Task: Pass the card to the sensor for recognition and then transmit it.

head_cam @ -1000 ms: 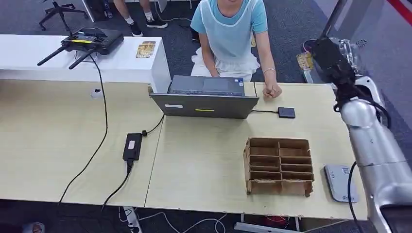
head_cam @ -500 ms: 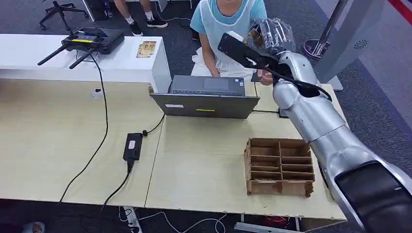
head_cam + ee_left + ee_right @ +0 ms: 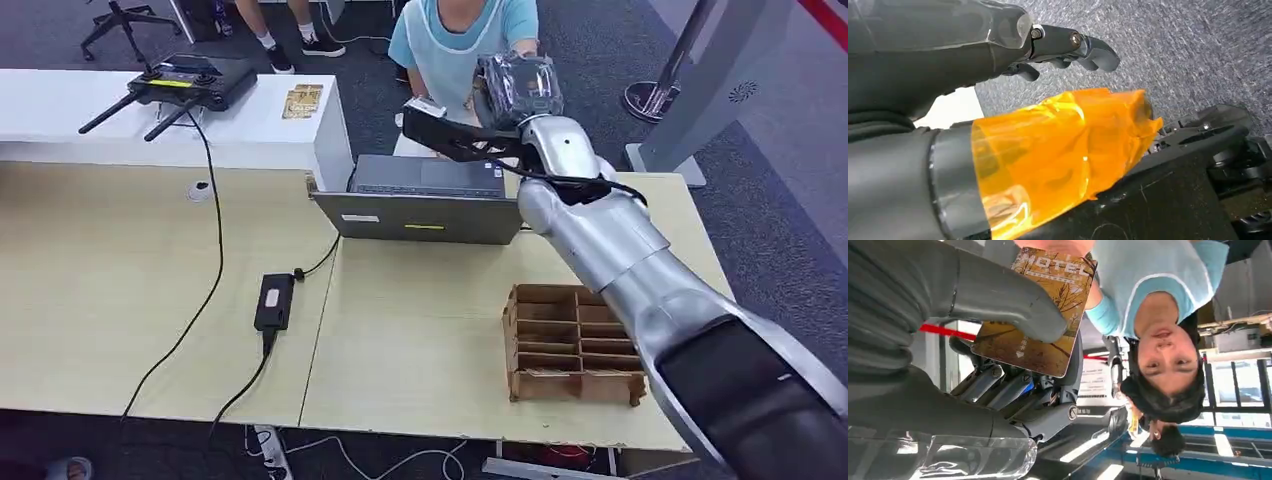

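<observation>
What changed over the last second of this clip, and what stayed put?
The right arm swung from the table's right edge across toward the person, carrying the right hand above the laptop. That hand grips the card under its thumb, held out near the person. The person's hand that rested on the table is now raised to the card. The laptop, the wooden organizer and the power brick stayed put.

An office: desks (image 3: 120, 300), a laptop (image 3: 425, 205), carpet floor (image 3: 760, 170).

Head view high over table (image 3: 120, 300); right wrist view close, facing person (image 3: 1153, 305).
</observation>
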Controlling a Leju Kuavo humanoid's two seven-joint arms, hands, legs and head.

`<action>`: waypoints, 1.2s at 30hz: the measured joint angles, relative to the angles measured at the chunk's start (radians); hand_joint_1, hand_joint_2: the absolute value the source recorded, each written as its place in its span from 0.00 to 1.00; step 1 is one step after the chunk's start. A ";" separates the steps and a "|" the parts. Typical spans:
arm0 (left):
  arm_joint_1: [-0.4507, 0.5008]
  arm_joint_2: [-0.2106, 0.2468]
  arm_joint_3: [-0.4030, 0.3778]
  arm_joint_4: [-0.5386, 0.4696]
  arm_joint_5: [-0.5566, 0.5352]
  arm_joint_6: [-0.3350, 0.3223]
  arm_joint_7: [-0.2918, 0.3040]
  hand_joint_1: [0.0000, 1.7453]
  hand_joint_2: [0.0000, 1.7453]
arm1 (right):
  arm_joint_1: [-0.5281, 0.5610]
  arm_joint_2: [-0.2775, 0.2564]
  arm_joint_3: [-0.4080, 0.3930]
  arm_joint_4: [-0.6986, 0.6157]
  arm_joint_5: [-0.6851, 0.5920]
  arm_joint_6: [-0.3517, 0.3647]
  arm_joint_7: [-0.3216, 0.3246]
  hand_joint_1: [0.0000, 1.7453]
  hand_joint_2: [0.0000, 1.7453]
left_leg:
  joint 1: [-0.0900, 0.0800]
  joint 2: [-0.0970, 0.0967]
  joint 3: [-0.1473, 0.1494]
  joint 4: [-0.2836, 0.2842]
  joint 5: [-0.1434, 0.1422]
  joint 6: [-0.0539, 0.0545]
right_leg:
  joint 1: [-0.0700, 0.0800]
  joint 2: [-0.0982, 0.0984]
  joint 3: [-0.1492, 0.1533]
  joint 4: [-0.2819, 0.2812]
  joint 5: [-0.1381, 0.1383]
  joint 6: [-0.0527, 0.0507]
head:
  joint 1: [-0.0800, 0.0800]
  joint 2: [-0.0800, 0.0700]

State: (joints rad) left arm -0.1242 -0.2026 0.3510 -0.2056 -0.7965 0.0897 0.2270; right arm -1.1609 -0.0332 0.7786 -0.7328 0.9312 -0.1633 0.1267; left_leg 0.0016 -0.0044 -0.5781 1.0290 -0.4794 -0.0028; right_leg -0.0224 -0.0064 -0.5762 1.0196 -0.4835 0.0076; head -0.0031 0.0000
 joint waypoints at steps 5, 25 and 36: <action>-0.001 0.000 -0.011 0.000 -0.013 -0.006 0.006 0.00 0.00 | -0.010 0.001 0.018 0.030 0.047 -0.015 0.008 1.00 1.00 | 0.000 0.000 0.000 0.000 0.000 0.000 | 0.000 0.000 0.000 0.000 0.000 0.000 | 0.000 0.000; -0.007 0.000 -0.045 0.000 -0.058 -0.031 0.006 0.00 0.00 | -0.006 0.002 0.016 0.101 0.027 -0.086 -0.009 0.00 1.00 | 0.000 0.000 0.000 0.000 0.000 0.000 | 0.000 0.000 0.000 0.000 0.000 0.000 | 0.000 0.000; -0.007 0.000 -0.060 0.000 -0.086 -0.034 -0.003 0.00 0.00 | 0.100 -0.032 -0.178 -0.044 -0.178 -0.305 -0.131 0.00 1.00 | 0.000 0.000 0.000 0.000 0.000 0.000 | 0.000 0.001 0.000 0.000 0.000 0.000 | 0.000 0.000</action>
State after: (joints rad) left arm -0.1309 -0.2029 0.2907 -0.2052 -0.8824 0.0557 0.2235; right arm -1.0611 -0.0656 0.6003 -0.7764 0.7529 -0.4685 -0.0039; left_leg 0.0017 -0.0040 -0.5779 1.0293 -0.4795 -0.0028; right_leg -0.0223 -0.0058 -0.5766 1.0194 -0.4835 0.0075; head -0.0031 0.0000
